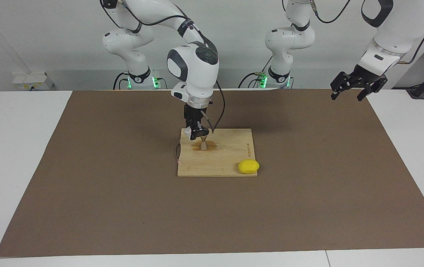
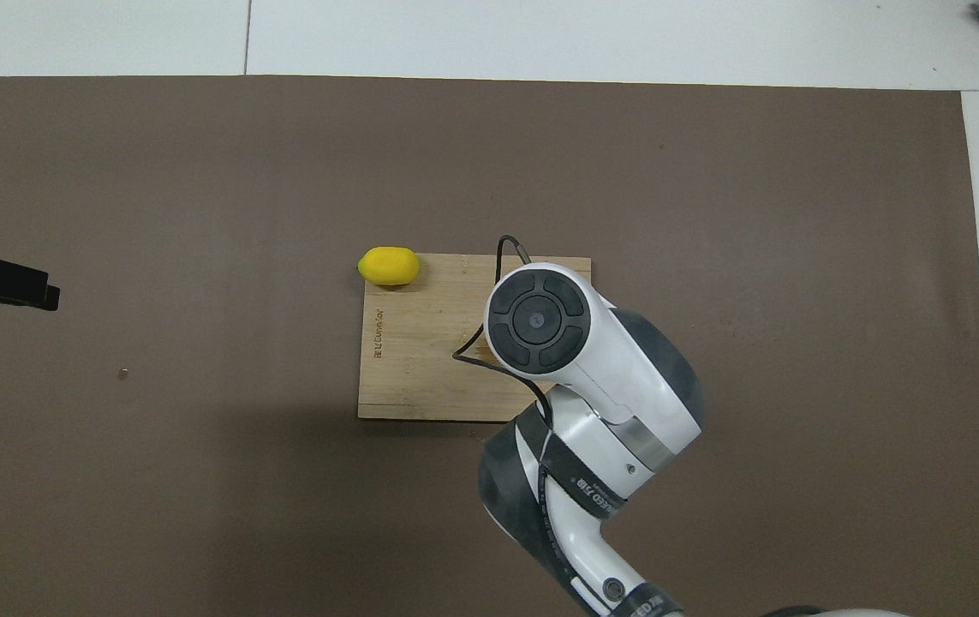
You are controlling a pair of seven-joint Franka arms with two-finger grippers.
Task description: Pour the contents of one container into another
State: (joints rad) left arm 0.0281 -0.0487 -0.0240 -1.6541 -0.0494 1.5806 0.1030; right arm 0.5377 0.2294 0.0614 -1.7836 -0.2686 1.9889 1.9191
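The metal jigger [image 1: 204, 144] stands upright on the wooden cutting board [image 1: 230, 157], on a dark wet-looking patch. My right gripper [image 1: 198, 133] hangs just above the jigger and is shut on the small clear cup [image 1: 187, 131], which sits tilted beside the jigger's top. In the overhead view the right arm [image 2: 540, 321] hides both cup and jigger; only the board [image 2: 408, 377] shows. My left gripper [image 1: 358, 88] waits open and empty, raised over the left arm's end of the table; it also shows in the overhead view [image 2: 1, 283].
A yellow lemon [image 1: 248, 166] [image 2: 388, 266] lies at the board's corner farthest from the robots, toward the left arm's end. A brown mat [image 1: 85, 185] covers the table. A thin cable loop [image 1: 177, 152] hangs at the board's edge toward the right arm's end.
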